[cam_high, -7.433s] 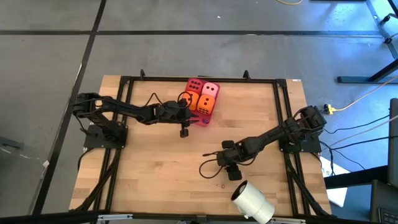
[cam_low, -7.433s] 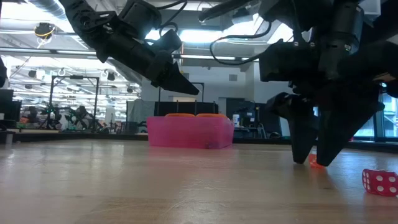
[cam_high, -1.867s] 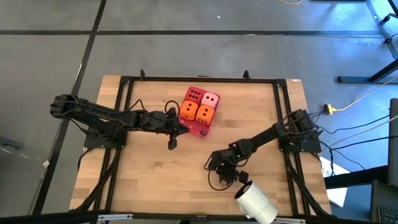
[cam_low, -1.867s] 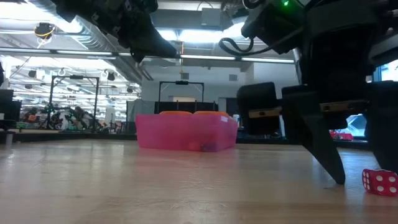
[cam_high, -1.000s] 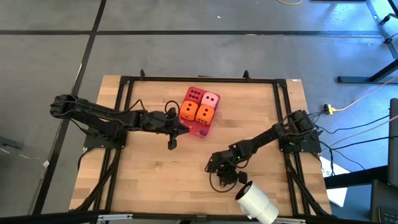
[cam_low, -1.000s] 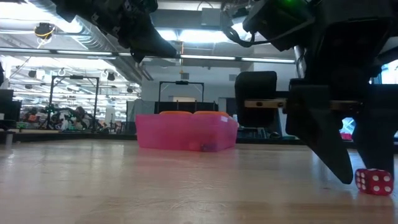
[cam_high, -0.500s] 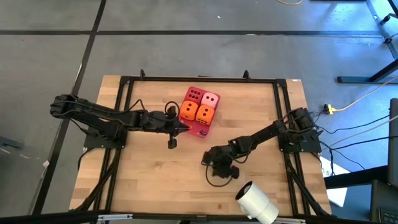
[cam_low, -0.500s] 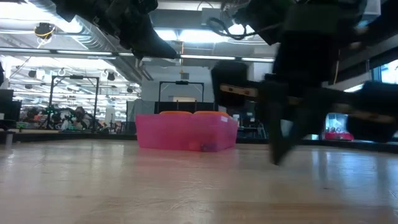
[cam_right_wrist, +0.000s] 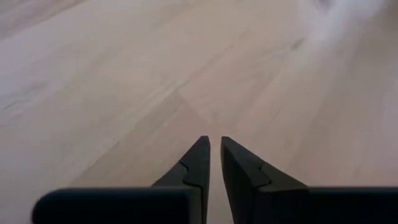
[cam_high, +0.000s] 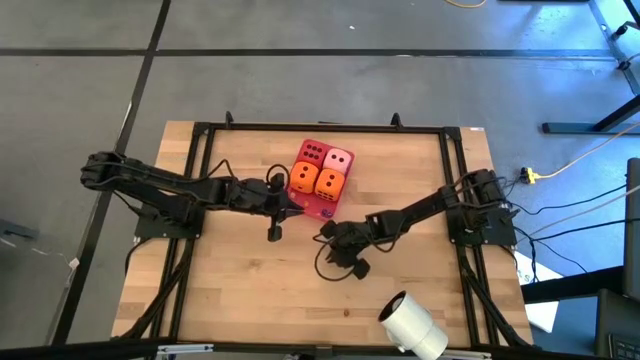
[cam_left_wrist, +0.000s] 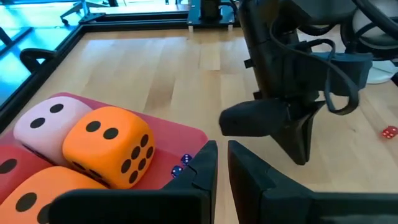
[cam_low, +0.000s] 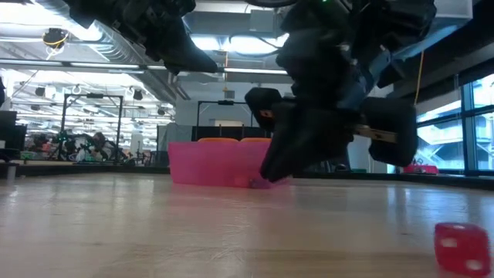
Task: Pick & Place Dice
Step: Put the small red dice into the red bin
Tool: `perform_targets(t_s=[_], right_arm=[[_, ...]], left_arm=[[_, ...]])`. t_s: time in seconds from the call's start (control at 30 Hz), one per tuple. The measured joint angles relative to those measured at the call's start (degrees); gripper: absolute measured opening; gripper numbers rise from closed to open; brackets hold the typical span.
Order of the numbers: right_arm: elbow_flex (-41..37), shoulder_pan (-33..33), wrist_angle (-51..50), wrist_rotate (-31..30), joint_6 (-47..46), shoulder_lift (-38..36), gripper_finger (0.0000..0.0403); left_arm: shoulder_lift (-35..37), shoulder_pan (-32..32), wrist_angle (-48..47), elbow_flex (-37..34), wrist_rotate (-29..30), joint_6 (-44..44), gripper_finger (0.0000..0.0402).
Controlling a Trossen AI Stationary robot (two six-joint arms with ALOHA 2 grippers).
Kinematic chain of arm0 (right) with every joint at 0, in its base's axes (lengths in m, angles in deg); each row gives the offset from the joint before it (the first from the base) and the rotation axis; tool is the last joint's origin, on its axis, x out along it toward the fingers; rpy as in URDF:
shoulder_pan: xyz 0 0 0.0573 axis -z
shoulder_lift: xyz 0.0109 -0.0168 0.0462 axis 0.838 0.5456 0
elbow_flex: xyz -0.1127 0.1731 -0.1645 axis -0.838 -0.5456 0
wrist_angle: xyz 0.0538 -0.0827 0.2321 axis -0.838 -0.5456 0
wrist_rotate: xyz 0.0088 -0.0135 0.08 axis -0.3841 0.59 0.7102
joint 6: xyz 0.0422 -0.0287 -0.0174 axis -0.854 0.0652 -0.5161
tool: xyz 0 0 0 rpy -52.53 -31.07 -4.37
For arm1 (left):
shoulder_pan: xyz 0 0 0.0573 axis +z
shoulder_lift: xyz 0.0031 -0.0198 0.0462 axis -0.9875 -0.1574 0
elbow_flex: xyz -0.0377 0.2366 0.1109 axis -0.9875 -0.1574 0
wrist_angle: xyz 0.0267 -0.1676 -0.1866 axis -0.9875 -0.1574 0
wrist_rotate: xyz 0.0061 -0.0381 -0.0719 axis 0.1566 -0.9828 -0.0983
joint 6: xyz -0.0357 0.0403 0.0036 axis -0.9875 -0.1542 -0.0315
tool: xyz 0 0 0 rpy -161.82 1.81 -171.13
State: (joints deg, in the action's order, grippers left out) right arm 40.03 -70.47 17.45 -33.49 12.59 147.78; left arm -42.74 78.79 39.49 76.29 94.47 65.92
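Since prev. frames: right arm has swung from the near-right part of the desk (cam_high: 230, 300), beside the white roll (cam_high: 410, 325), inward toward centre; left arm has risen and drawn back a little.

Left to right:

Left pincer (cam_high: 276, 222) – hovers just beside the near-left edge of the red tray (cam_high: 322, 208). Fingers nearly touching, only a thin slit in left wrist view; nothing held. Waiting.

Tray – holds four large dice: red die (cam_high: 313, 153), pale pink die (cam_high: 339, 159), two orange dice (cam_high: 303, 179) and (cam_high: 331, 184), packed two by two. Left wrist view also shows two tiny blue dice (cam_left_wrist: 177, 171) lying inside the tray's corner.

Right pincer (cam_high: 345, 258) – mid-desk, just near-right of tray. Right wrist view: fingers (cam_right_wrist: 194, 167) narrow, slim gap, nothing seen between them, bare wood below. Appears empty.

Small red die (cam_low: 461, 247) – lies on the desk in low view's near-right corner; also seen as a small red speck (cam_left_wrist: 389, 132) in left wrist view, beyond the right arm. Not discernible in high view.

Key relation: small die lies well apart from right pincer, on the roll side, i.e. behind its present heading toward tray. Right arm is the nearer; left is across the tray. Cube, so no long axis. Judgement: pick not secured; right arm would need to go back for it.
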Motion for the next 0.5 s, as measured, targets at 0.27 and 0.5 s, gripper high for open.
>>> perform_targets(t_s=[0.27,0.5], right_arm=[[0.0,-0.83,0.01,8.22,-2.48,-0.02,0.0047],[0.0,-2.73,-0.01,10.13,-6.68,-0.04,0.0104]], left_arm=[[0.0,-0.02,0.0,0.0,0.01,0.02,0.0031],[0.0,-0.02,0.0,0.0,0.02,-1.3,0.0031]])
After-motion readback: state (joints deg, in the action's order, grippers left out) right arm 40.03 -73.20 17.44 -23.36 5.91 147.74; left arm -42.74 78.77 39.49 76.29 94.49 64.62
